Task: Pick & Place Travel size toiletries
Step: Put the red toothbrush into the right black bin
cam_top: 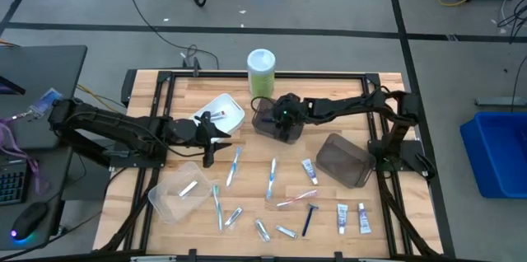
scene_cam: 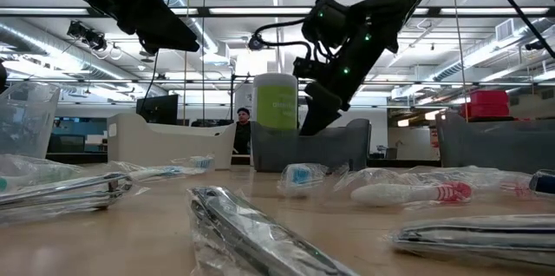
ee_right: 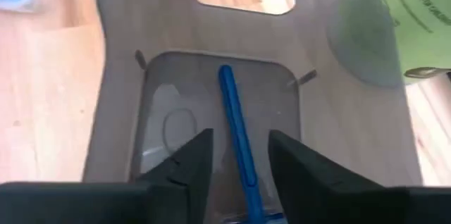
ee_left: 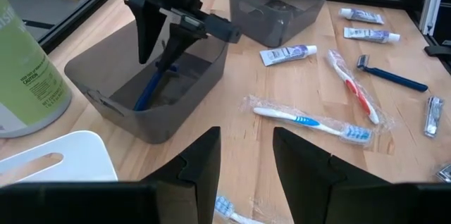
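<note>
The dark blue razor (ee_right: 237, 134) lies inside the dark bin (cam_top: 274, 123), its handle over the bin's floor. My right gripper (ee_right: 239, 155) is open above this bin, pointing down, its fingers on either side of the razor handle with a gap to each. My left gripper (ee_left: 245, 155) is open and hovers over the table beside the white bin (cam_top: 222, 114). Wrapped toothbrushes (cam_top: 235, 166) (ee_left: 310, 121), small tubes (cam_top: 309, 171) (cam_top: 342, 217) and another razor (cam_top: 310, 218) lie flat on the wood.
The green canister (cam_top: 261, 71) stands at the far edge behind the dark bin. A second dark bin (cam_top: 346, 160) sits on the right. A clear bin (cam_top: 177, 192) at near left holds a small item. The white bin holds one too. Black frame rails edge the table.
</note>
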Available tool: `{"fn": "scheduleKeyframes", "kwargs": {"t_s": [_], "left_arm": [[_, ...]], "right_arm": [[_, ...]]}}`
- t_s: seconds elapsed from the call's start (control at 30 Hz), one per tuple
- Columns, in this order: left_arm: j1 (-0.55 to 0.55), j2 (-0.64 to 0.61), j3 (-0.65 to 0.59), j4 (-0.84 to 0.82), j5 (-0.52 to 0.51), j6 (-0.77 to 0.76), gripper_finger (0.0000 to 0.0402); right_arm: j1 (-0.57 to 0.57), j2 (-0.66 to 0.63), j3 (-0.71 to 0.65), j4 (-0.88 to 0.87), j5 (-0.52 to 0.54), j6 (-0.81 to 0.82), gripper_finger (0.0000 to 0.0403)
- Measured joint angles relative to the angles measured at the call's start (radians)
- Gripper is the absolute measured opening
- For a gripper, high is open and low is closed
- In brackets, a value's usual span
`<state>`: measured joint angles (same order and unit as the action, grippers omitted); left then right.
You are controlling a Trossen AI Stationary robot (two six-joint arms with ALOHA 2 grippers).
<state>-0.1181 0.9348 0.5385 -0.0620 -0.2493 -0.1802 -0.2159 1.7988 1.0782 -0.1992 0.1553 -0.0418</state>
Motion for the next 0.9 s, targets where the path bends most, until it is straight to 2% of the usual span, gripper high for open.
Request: {"fn": "scheduleKeyframes", "kwargs": {"t_s": [0.23, 0.47, 0.67, 0.8, 0.9], "left_arm": [[0.0, 0.0, 0.0, 0.0, -0.009, 0.0, 0.0139], [0.0, 0.0, 0.0, 0.0, -0.057, 0.006, 0.0139], [0.0, 0.0, 0.0, 0.0, -0.087, 0.008, 0.0139], [0.0, 0.0, 0.0, 0.0, -0.092, 0.008, 0.0139], [0.0, 0.0, 0.0, 0.0, -0.098, 0.008, 0.0139]], "right_arm": [[0.1, -0.057, 0.044, -0.032, -0.002, 0.0, 0.0198], [0.234, -0.137, 0.058, 0.01, -0.022, 0.007, 0.0196], [0.337, -0.136, 0.058, 0.021, -0.176, 0.075, 0.0177], [0.406, -0.132, 0.054, -0.006, -0.274, 0.183, 0.0165], [0.455, -0.132, 0.054, -0.033, -0.315, 0.234, 0.0156]]}}
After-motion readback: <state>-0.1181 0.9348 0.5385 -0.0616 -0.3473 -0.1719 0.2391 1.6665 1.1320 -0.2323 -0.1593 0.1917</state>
